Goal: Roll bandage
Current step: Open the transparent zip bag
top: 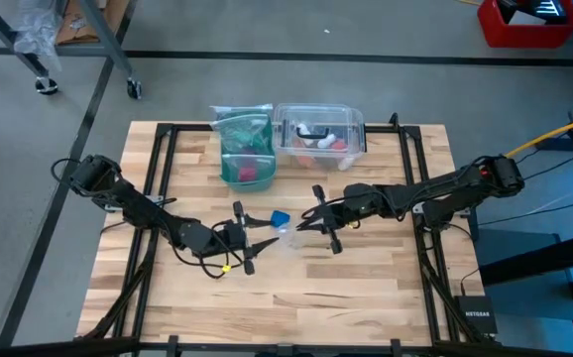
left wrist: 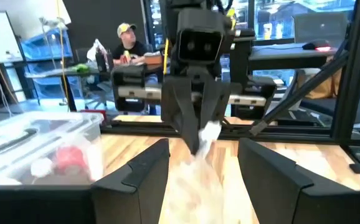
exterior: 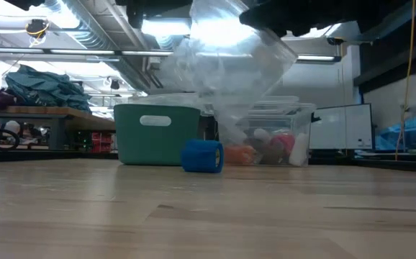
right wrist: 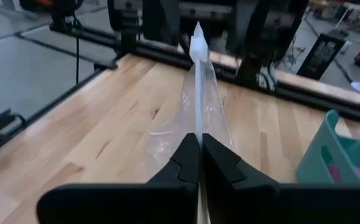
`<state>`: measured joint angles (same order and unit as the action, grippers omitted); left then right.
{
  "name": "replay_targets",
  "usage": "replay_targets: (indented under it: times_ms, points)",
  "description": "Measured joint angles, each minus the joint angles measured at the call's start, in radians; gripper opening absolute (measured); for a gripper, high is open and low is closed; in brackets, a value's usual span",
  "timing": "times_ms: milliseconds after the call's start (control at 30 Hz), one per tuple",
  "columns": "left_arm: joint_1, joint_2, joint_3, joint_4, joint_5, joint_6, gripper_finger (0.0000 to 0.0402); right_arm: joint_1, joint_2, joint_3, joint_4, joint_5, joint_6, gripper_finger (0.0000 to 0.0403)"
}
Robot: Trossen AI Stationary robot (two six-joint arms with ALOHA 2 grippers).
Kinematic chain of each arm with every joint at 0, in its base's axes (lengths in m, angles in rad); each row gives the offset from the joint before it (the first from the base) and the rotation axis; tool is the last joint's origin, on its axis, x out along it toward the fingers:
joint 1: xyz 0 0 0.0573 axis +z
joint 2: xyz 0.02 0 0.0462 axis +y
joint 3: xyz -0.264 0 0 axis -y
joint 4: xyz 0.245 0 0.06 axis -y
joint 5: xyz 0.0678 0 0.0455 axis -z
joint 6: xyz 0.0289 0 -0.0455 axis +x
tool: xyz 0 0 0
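The bandage (top: 280,216) (exterior: 201,156) is a small bright blue roll resting on the wooden table, between the two grippers and a little toward the far edge. No gripper touches it. A clear plastic bag (exterior: 229,72) (right wrist: 198,93) is held up above the table. My right gripper (top: 304,223) (right wrist: 200,146) is shut on it. My left gripper (top: 267,236) (left wrist: 202,180) faces it, open, with the bag's other end (left wrist: 195,180) between its fingers. My right gripper pinches the clear bag's upper edge (right wrist: 197,127) between its two fingers, coming nearly level from the table's right. The bag stretches away toward my left gripper and hangs down below the fingers (exterior: 229,129). My left gripper: whether its fingers touch the bag cannot be told.
A teal bin (top: 245,159) and a clear plastic box (top: 319,137) with small items stand at the table's far edge. A person (left wrist: 127,43) sits in the room beyond. Bare wood (top: 286,297) lies toward the near edge.
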<state>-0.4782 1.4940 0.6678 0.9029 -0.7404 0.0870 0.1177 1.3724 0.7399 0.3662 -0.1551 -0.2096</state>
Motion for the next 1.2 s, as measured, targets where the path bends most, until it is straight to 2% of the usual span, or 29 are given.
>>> replay_targets:
  times_ms: [300,633,800,1100,1200]
  points:
    - [0.0,0.0,0.0,-0.002,0.004,-0.002,0.0175,0.0,0.0,0.0,0.007,-0.006,0.002,0.0009]
    - [0.0,0.0,0.0,0.006,0.004,-0.002,0.0088,0.0,0.0,0.0,0.005,-0.013,0.003,0.0009]
    - [0.0,0.0,0.0,0.01,0.004,-0.002,0.0063,0.0,0.0,0.0,0.004,-0.013,0.003,0.0009]
    - [0.001,0.0,0.0,0.042,0.007,-0.002,0.0066,0.0,0.0,0.0,0.005,-0.012,0.003,0.0009]
    - [0.01,0.0,0.0,0.042,0.067,-0.001,0.0077,0.0,0.0,0.0,0.006,-0.012,0.003,0.0009]
